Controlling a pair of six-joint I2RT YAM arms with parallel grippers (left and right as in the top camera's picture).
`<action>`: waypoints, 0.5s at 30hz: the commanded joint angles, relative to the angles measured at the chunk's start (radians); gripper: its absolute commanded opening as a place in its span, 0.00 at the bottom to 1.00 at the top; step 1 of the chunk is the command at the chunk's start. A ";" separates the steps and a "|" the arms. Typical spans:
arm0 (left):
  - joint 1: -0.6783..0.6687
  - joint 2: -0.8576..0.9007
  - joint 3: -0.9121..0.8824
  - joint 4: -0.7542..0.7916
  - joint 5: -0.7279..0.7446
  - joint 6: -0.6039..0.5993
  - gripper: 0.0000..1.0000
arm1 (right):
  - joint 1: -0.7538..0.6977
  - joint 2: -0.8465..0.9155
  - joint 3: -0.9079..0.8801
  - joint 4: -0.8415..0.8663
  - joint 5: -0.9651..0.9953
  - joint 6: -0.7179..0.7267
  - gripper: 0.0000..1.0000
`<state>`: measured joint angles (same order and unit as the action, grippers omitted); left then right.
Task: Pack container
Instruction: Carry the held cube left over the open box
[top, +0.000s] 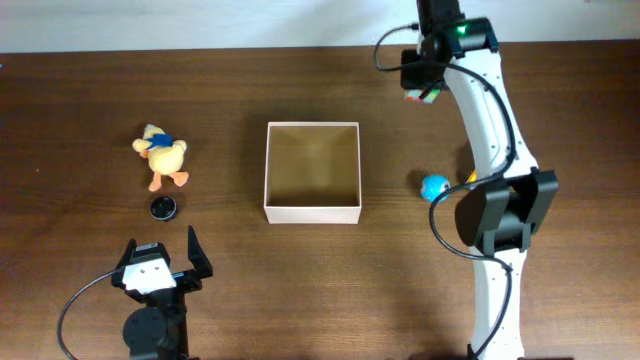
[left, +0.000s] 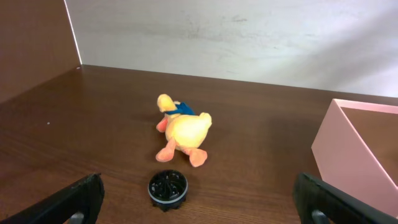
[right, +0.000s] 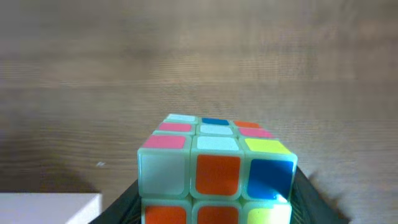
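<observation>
On the dark brown wooden surface (top: 80, 100), a yellow plush duck with orange feet and a blue scarf (top: 162, 157) lies at the left. A small black round disc (top: 163, 208) sits just near of it. Nearer still, the left end effector (top: 162, 242) hovers with its jaws spread wide and empty. The square, shallow cardboard container (top: 312, 213), white outside and tan inside, stands at the centre with nothing in it. To its right rests a small blue ball (top: 434, 187). At the far right, the right end effector (top: 422, 92) grips a multicoloured puzzle cube (right: 214, 174).
</observation>
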<state>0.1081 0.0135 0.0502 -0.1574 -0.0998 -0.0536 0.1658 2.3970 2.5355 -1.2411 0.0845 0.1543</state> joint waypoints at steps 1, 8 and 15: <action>0.005 -0.008 -0.006 0.003 0.017 -0.013 0.99 | 0.045 -0.023 0.114 -0.037 -0.006 -0.022 0.30; 0.005 -0.008 -0.006 0.003 0.018 -0.013 0.99 | 0.135 -0.023 0.220 -0.115 -0.006 -0.027 0.30; 0.005 -0.008 -0.006 0.003 0.018 -0.013 0.99 | 0.262 -0.023 0.235 -0.190 -0.006 -0.026 0.30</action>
<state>0.1081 0.0135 0.0502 -0.1570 -0.0998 -0.0536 0.3759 2.3970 2.7396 -1.4185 0.0845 0.1307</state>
